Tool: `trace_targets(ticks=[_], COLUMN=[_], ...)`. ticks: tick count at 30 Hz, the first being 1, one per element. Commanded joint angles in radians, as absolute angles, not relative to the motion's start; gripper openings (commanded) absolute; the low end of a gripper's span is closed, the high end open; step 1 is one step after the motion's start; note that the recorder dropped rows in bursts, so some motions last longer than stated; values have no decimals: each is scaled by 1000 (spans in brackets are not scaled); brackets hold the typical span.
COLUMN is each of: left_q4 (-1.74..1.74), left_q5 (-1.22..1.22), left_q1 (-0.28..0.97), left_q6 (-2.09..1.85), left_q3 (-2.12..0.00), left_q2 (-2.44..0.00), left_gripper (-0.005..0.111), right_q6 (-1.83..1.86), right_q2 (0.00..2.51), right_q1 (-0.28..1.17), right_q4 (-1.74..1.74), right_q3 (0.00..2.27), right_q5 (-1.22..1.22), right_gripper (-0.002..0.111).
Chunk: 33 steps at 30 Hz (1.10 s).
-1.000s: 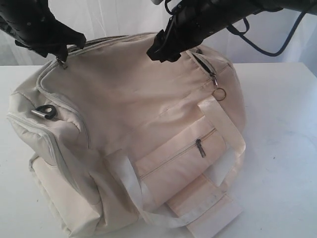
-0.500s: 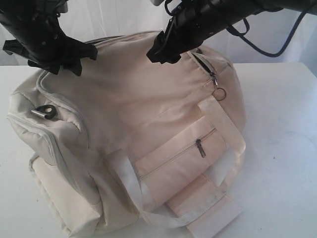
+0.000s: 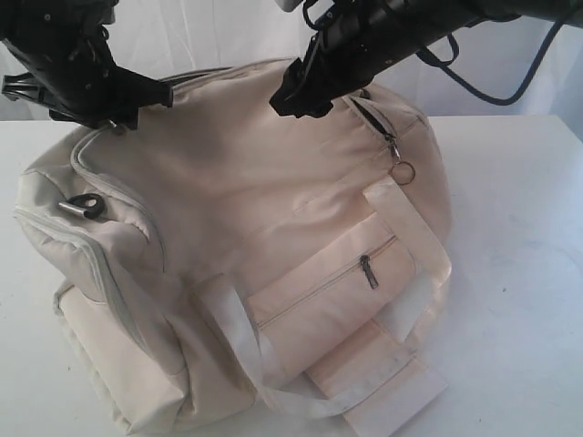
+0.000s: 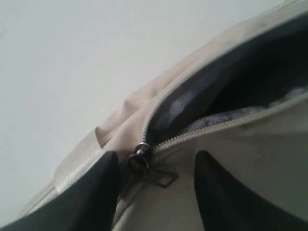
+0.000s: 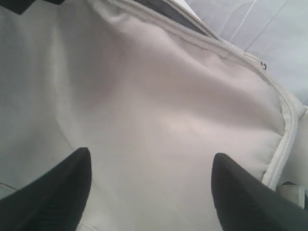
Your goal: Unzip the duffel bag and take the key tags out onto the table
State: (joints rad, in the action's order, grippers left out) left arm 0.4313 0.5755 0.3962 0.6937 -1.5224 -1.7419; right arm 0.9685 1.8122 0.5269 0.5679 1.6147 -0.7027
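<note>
- Black left gripper (image 4: 156,192): jaws half apart, clamping nothing; zipper pull (image 4: 140,161) lies between them.
- Zip runs from there along the duffel bag (image 3: 273,200) top toward your right gripper (image 5: 149,192), which is spread wide and empty.
- Key tags not visible; presumably inside.

Plain white table (image 3: 519,273), wide and flat, with a big cream duffel bag (image 3: 246,200) sitting right on it. The bag covers the left and middle, and the white top shows mostly off to its right. At the near side one pale handle (image 3: 378,387) flops flat onto the tabletop.
</note>
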Motion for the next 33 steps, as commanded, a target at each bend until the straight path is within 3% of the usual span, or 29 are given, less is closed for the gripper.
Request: trace_targets(ticks=[1,19,26,33], left_q4=[436,489,489,489], left_q5=[575,667,667,667], left_q1=[400,400,400,400], left_q6=[716,708,670,596], left_q3=[-1519,-1525,-1525,-1525], left_q2=[-1755,-1755,-1755,-1724], left_gripper=[48,24,0,0], right_q6=[966,966,966,966], right_q2=[1810,1810,1810,1810], right_q1=[527,527,527,527], right_q4=[571,571,571,571], right_q3=[1616,1616,1616,1616], right_q5=[-707,-709,-709,-709], right_gripper=[66,66,66,66])
